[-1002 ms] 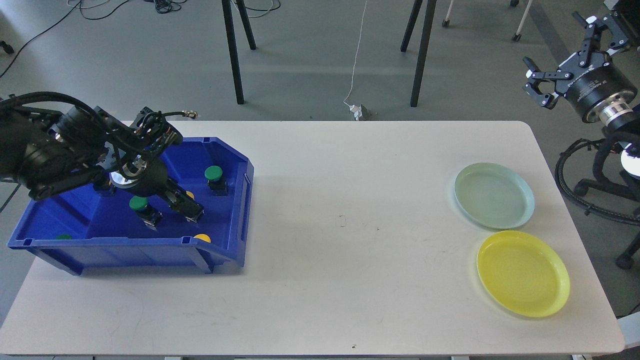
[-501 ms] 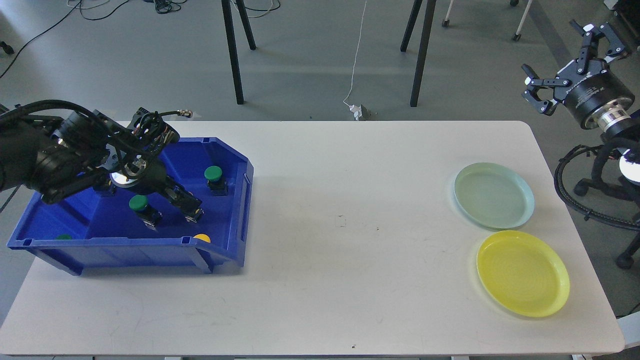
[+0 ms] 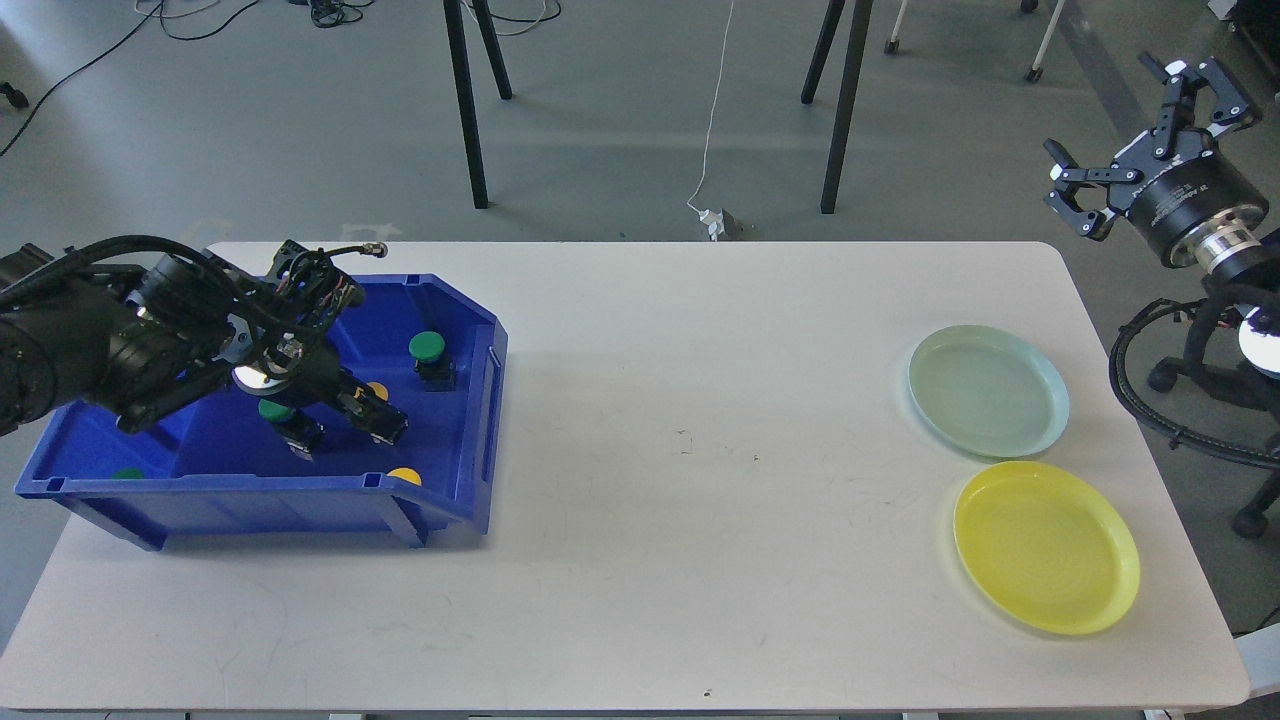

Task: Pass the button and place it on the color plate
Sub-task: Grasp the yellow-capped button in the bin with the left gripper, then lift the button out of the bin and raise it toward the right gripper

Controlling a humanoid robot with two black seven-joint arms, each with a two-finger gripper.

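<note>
Change: your left end effector (image 3: 345,432) has sunk lower in the blue plastic bin (image 3: 300,495) | State: fingers spread astride the yellow-capped push button (image 3: 283,415), not yet clenched | Right end effector (image 3: 1135,125): released, idle off the white counter (image 3: 640,560) | Meaning: grasp imminent, pass pending

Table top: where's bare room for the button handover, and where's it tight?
The table is bare across the whole middle, from the blue bin to the green plate and yellow plate, plus the front strip. Both plates are empty. It is crowded inside the bin: buttons and the left gripper. The right gripper hangs off-table.
</note>
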